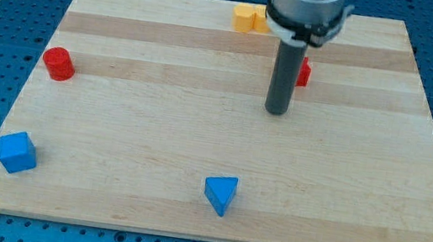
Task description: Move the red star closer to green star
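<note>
My tip [276, 111], a bare rod with no pincer to open or close, is sitting just left of and nearer than the half-hidden red star [303, 72]. No green star is showing, so I'm risking a misdirected push.

A straight dark grey rod [281, 77] — smooth, round. It hangs from a wider grey metal collar [307, 5] edged by a white ring [296, 35].

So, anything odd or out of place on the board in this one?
No green star shows anywhere, though the task names one. My tip stands just left of a red block that the rod half hides, so its shape is unclear. Nothing looks damaged or spilled.
</note>
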